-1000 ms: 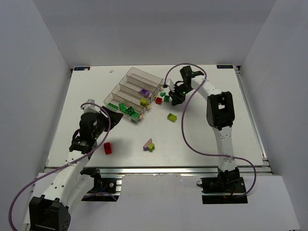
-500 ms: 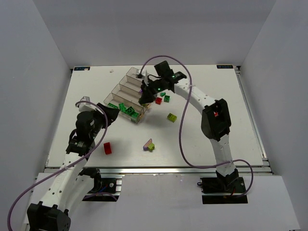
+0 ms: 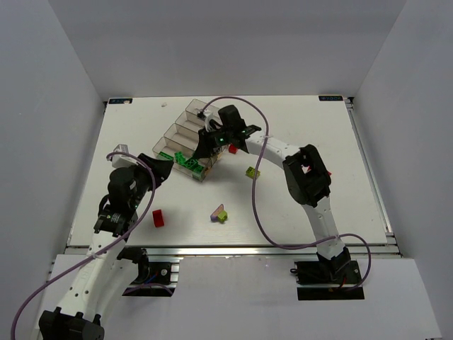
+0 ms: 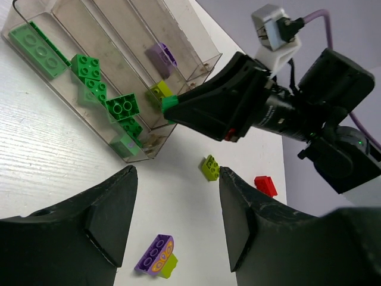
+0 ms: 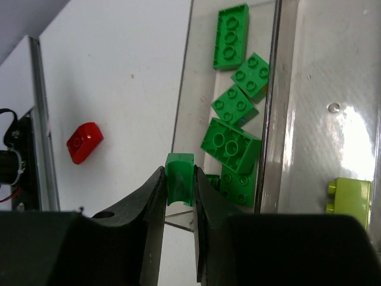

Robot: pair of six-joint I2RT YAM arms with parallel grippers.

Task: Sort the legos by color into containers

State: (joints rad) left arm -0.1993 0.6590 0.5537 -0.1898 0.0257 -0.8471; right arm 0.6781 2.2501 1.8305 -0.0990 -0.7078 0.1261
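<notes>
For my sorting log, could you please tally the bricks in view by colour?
Green bricks: 7, counting the one in the right gripper
Lime-yellow bricks: 3
Red bricks: 3
Purple bricks: 2
Total: 15 in view; more may be hidden.

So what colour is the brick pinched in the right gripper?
Green; the brick shows best in the right wrist view.

Containers (image 3: pixel 185 122): four joined smoky-clear bins, stepped. I see green legos (image 5: pixel 231 145) in the lowest, a lime brick (image 5: pixel 348 195) next, a purple brick (image 4: pixel 162 53) third. One green brick (image 5: pixel 179 186) held at the lowest bin's rim. Loose: red bricks (image 3: pixel 158 217), purple-lime pair (image 3: pixel 219 214).
</notes>
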